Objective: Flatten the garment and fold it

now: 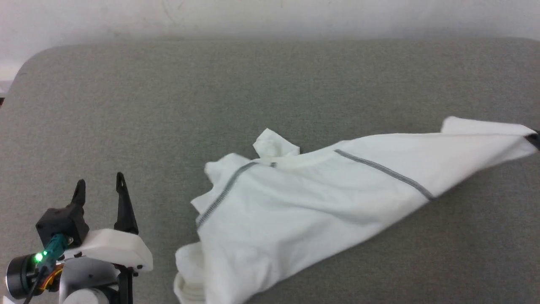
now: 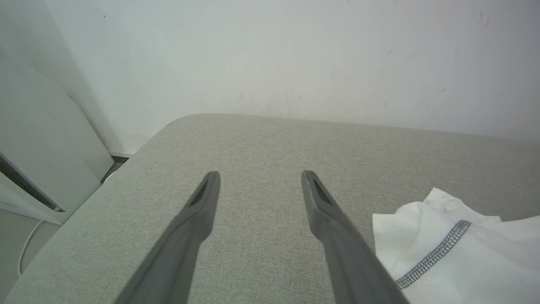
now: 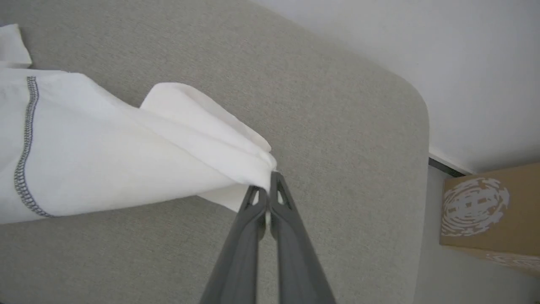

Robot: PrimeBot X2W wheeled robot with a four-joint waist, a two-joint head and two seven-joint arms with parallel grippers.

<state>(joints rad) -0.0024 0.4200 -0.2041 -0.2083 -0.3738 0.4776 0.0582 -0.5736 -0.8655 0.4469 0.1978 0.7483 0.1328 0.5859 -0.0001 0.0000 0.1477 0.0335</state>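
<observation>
I am looking at one white shirt [image 1: 320, 190] lying on one big grey cushion [image 1: 253, 84]. The shirt is sitting on the right half of the cushion, bunched up at the near end and stretching out to a point on the far right. I am counting two grey stitch lines running across it in the head view.

I am working two claws. My left claw [image 1: 100, 180] is waiting at the lower left with its two dark fingers spread wide and nothing between them. In the left wrist view this claw [image 2: 260, 175] is hanging over bare cushion, and the shirt [image 2: 464, 261] is lying just beside its right finger.

My right claw [image 3: 266, 185] is pressing its two fingers together and pinching the pointed corner of the shirt [image 3: 105, 147]. The cloth there is lifting off the cushion and pulling tight.

One white wall [image 1: 253, 17] is standing behind the cushion. One brown box [image 3: 485, 211] is sitting on the floor past the cushion's edge.
</observation>
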